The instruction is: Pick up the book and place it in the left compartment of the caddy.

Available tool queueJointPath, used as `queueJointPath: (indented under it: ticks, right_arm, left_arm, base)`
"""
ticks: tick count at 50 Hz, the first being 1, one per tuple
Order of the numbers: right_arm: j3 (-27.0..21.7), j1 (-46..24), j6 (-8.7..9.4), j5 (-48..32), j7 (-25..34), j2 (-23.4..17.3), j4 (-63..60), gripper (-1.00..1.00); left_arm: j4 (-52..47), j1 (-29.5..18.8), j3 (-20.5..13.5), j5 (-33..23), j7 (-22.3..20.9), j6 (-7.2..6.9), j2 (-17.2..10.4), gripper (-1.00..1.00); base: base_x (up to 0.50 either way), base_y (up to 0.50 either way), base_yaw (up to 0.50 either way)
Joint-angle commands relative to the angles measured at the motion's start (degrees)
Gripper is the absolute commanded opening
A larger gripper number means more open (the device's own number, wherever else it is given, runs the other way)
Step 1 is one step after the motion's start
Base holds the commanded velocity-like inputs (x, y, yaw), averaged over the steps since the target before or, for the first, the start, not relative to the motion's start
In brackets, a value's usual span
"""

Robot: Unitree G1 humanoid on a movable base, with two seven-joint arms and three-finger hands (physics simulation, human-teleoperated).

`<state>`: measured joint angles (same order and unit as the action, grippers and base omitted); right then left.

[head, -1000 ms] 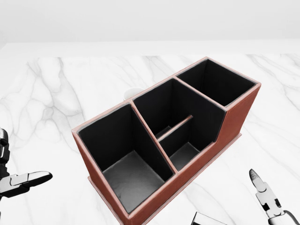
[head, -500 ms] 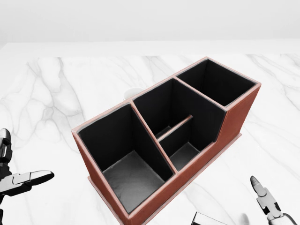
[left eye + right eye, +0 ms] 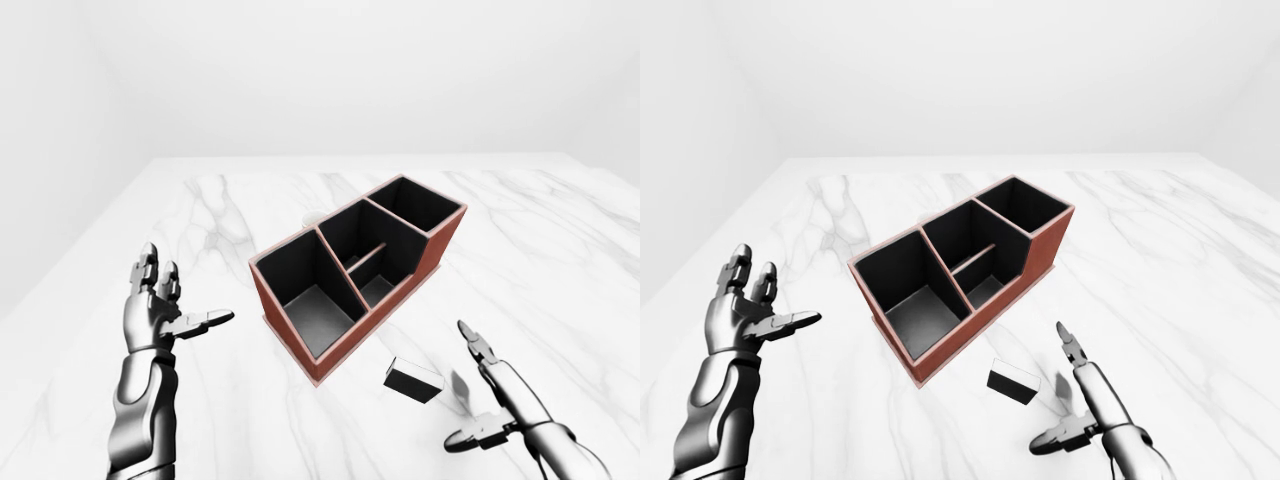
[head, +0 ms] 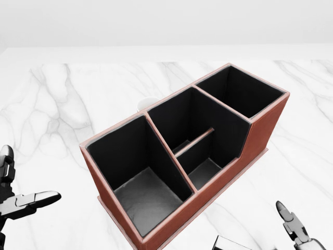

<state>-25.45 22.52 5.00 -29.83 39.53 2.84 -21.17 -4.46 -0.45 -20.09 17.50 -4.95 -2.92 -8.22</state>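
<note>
Compared with the head view of one second ago, the right hand [image 3: 487, 395] sits lower in that view, its raised fingertip now close to the bottom edge, and the left hand [image 3: 165, 305] has likewise dropped slightly at the left edge; the caddy and the marble pattern hold the same position, so the camera has not moved. The right hand is open: one finger [image 3: 475, 345] points up and away, another [image 3: 470, 437] extends toward the view's left, and nothing lies within them. It hovers just right of the book [image 3: 414, 380], apart from it and gripping nothing. The book is a small dark volume with a pale edge, lying on the white marble bench [image 3: 560, 250] below the caddy's lower right side in the left-eye view, near it but not touching, and outside every compartment. The left hand is also open, fingers raised and thumb spread toward the caddy, empty and well apart from it. The caddy [image 3: 438, 240] is a red-brown box with a black interior, set diagonally; its left compartment [image 3: 308, 300] is the nearest and largest, and holds nothing visible.
</note>
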Motion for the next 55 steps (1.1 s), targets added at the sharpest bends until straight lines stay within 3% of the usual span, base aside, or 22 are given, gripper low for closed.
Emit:
queueJointPath:
  ticks: [1,9,31,37,45,55]
  right_arm:
    - [0.3,-1.3,0.0,0.5,-0.7,-1.7,3.1,1.0]
    - [0.9,-1.8,0.0,0.0,-1.2,-2.7,4.1,1.0]
    - [3.9,-4.6,0.0,-4.8,0.5,-5.0,0.9,1.0]
    - [4.4,-5.3,0.0,-4.7,0.5,-5.6,2.5,1.0]
    - [4.8,-6.0,0.0,-4.8,0.5,-6.6,3.9,1.0]
    - [5.2,-6.0,0.0,-5.2,0.5,-7.1,4.7,1.0]
  left_arm:
    - [0.3,0.1,0.2,0.0,0.0,0.3,0.0,1.0]
    - [1.5,-0.1,0.4,-0.2,0.0,1.1,0.1,1.0]
    - [1.8,0.0,0.6,-0.1,-0.2,1.38,0.1,1.0]
    - [1.4,-0.1,0.3,0.1,-0.1,0.84,-0.1,1.0]
    - [3.0,-0.7,0.6,0.0,-0.1,1.84,-0.2,1.0]
    - [2.9,-0.7,0.7,0.1,-0.1,1.81,-0.3,1.0]
  base:
    - [0.0,0.0,0.0]
    - [0.0,0.0,0.0]
    - [0.0,0.0,0.0]
    - [0.0,0.0,0.0]
    - [0.0,0.0,0.0]
    - [0.0,0.0,0.0]
